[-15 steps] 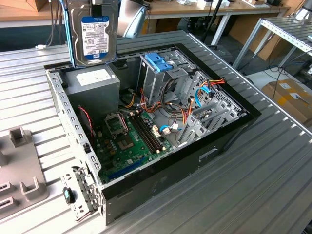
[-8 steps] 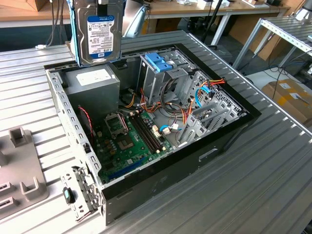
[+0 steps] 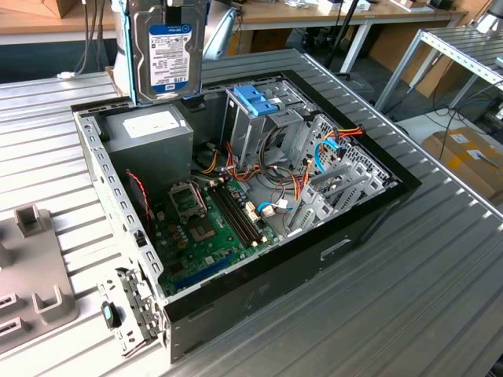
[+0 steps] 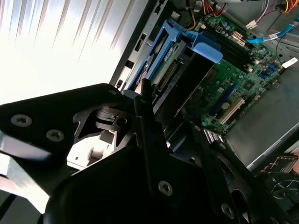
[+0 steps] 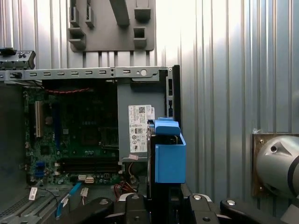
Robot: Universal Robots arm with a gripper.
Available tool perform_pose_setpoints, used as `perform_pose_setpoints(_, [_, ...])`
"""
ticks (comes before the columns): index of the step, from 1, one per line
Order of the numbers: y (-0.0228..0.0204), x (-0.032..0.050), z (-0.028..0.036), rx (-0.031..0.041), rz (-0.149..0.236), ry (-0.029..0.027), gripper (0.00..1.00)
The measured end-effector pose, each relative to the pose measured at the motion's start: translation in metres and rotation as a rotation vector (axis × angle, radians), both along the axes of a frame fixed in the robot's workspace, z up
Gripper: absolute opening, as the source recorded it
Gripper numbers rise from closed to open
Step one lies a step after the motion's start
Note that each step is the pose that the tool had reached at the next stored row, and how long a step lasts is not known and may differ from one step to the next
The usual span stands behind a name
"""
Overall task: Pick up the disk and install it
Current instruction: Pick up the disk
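Between closed jaws: gripper clamps the disk, held upright | below it: open computer case, drive cage | step: carrying, not installed | seating likely needs carrier squared to cage

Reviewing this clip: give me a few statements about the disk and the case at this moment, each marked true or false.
1. The disk is lifted above the open computer case. True.
2. The disk lies flat inside the case. False: it hangs upright, held in the gripper.
3. The disk already sits in the drive cage. False: it is up near the power supply, apart from the cage.
4. The motherboard is exposed. True.
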State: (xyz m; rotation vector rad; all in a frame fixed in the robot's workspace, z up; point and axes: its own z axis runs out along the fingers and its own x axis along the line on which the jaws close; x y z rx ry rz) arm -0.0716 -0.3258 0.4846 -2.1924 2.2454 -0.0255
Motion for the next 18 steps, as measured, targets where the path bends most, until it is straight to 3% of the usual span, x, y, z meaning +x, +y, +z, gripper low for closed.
perform_pose_setpoints(9, [0.001, 0.0163, 0.0, 0.0, 0.0, 0.0, 0.35])
perform_pose_setpoints(18, [0.0012, 0.0189, 0.0, 0.0001, 0.0, 0.0, 0.35])
